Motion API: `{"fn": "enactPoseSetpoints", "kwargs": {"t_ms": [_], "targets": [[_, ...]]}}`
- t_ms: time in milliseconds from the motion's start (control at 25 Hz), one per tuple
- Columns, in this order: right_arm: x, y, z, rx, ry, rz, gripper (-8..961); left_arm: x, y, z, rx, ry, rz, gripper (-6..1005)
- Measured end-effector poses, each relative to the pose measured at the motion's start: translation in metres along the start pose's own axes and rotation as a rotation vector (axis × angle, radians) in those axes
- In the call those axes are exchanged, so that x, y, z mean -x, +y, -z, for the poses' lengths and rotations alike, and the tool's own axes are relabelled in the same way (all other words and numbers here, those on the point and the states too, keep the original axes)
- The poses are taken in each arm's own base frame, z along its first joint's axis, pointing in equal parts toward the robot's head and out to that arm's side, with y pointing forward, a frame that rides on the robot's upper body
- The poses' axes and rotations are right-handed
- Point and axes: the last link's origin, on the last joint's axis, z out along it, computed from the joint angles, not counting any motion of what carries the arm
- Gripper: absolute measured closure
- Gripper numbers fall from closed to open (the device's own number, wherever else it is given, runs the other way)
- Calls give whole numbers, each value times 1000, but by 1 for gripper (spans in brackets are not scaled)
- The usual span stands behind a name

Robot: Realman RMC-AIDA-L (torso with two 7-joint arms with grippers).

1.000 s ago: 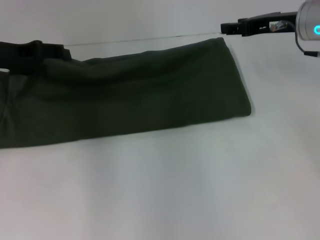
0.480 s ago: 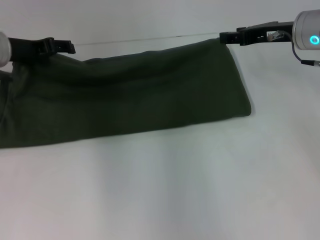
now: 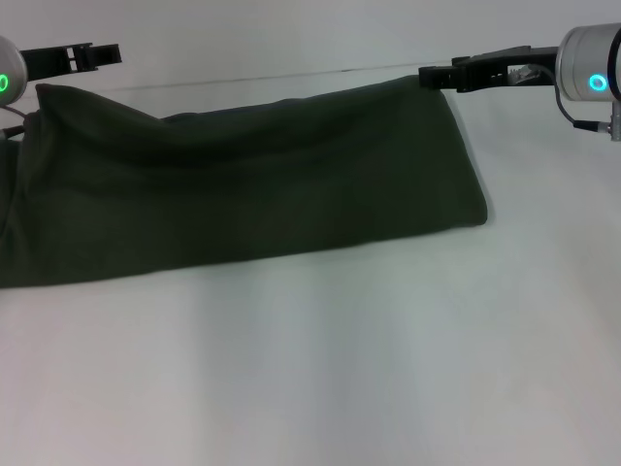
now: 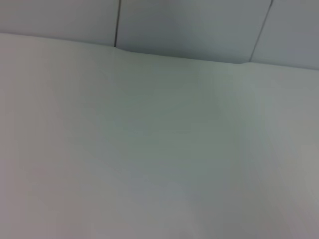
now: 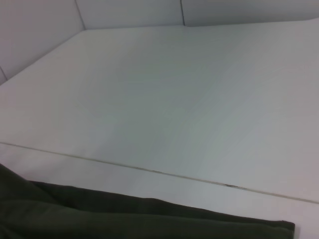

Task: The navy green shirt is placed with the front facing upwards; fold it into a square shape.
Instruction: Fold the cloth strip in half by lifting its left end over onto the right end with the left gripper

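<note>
Head view: shirt (image 3: 243, 184) lying as a long band across upper frame. Left gripper (image 3: 82, 55) hovering upper left, right gripper (image 3: 437, 76) touching its upper-right corner; can't tell either's finger state.

Navy green shirt (image 3: 243, 184) cut off leftward, lettering perhaps underneath.

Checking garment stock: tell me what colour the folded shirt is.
Dark olive green, plain, no lettering showing; the navy green shirt shows best in the head view.

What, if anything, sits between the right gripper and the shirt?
Nothing visible. The right gripper is at the far right corner of the navy green shirt, with only bare white table around. The left gripper is above the shirt's far left end.
</note>
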Motion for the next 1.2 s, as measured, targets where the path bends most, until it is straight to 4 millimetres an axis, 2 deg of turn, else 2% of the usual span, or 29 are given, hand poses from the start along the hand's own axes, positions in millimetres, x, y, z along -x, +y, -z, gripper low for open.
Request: {"fn": "enactPoseSetpoints", "kwargs": {"t_ms": [80,120,360,560,760,1000,1200], "targets": [[0,0,0,3,0,-2,375,3,-3,9,34,-19,11,139],[-1,0,0,3,0,-4,375,6,-7,20,67,-43,28,139],[1,0,0,1,-2,-6,376,6,-18,38,116,-127,96,139],[4,2,-2,2,-6,5,375,8,-16,26,114,-198,129,139],[4,1,-2,-3,-7,5,375,9,-8,11,89,-193,116,139],[-1,-2,-4,-16,-2,-9,375,8,-4,-8,-67,6,5,139],[-3,-1,-6,-13,4,-9,376,18,-13,-10,-131,16,-55,139]]}}
